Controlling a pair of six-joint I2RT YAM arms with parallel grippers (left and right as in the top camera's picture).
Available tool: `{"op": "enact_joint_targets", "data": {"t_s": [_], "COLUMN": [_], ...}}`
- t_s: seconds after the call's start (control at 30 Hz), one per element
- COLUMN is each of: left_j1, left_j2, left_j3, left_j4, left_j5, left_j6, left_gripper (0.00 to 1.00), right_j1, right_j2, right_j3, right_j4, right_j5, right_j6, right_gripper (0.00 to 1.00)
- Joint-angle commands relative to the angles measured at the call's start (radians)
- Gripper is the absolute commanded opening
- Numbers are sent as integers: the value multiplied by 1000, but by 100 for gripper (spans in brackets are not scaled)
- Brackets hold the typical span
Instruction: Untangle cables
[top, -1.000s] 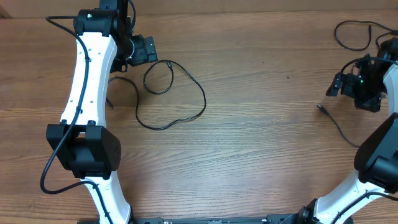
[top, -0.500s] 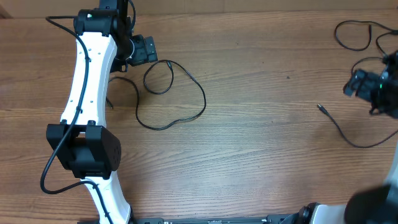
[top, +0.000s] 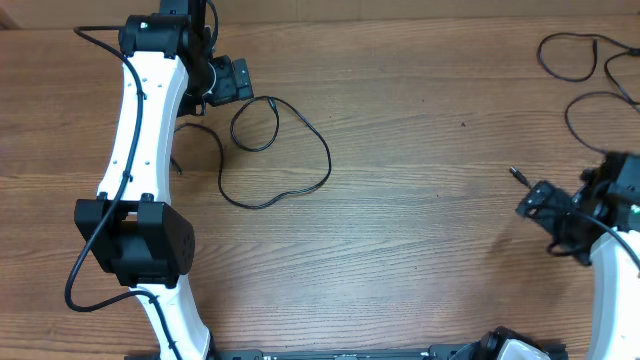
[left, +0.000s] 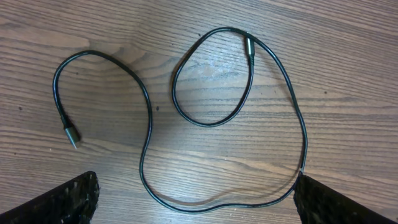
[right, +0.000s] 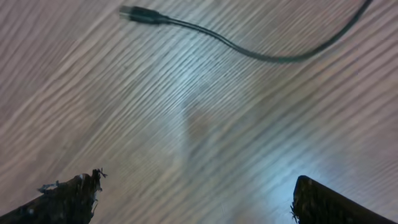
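One thin black cable (top: 300, 185) lies in loose loops on the wooden table at the left, just right of my left gripper (top: 240, 80). In the left wrist view this cable (left: 146, 130) curls between two plug ends, and the left gripper (left: 196, 208) is open above it, holding nothing. The second cable (top: 573, 62) lies at the far right, its plug end (top: 517, 175) pointing left. My right gripper (top: 537, 204) hovers just in front of that plug. In the blurred right wrist view, the right gripper (right: 196, 202) is open and empty, with the cable (right: 205, 36) ahead of it.
The wooden table (top: 420, 250) spans the whole view, with its back edge along the top. The two cables lie far apart and do not touch. The white left arm (top: 140, 140) stretches along the left side.
My right arm has swung from the back right toward the front, now beside the second cable's plug end. The left arm and left cable have not moved.
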Motion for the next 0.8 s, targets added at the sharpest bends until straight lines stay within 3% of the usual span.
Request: {"op": "enact_joint_targets", "data": {"t_s": [0.0, 0.17, 0.3, 0.77], "left_j1": [-6, -6, -6, -6], "left_j2": [-13, -13, -13, -13], "left_j3": [17, 17, 17, 17], "left_j4": [1, 1, 2, 1], "left_j5": [6, 6, 6, 6], "left_j6": [-14, -14, -14, -14], "left_gripper": [100, 100, 100, 99], "right_j1": [-3, -3, -3, -3], "right_j2": [-19, -19, -18, 26], "right_j3": [-77, -209, -275, -287], "right_j4": [24, 59, 145, 278], "right_j5": [19, 151, 137, 141], "right_j6": [114, 221, 225, 216], "right_gripper": [100, 100, 100, 100]}}
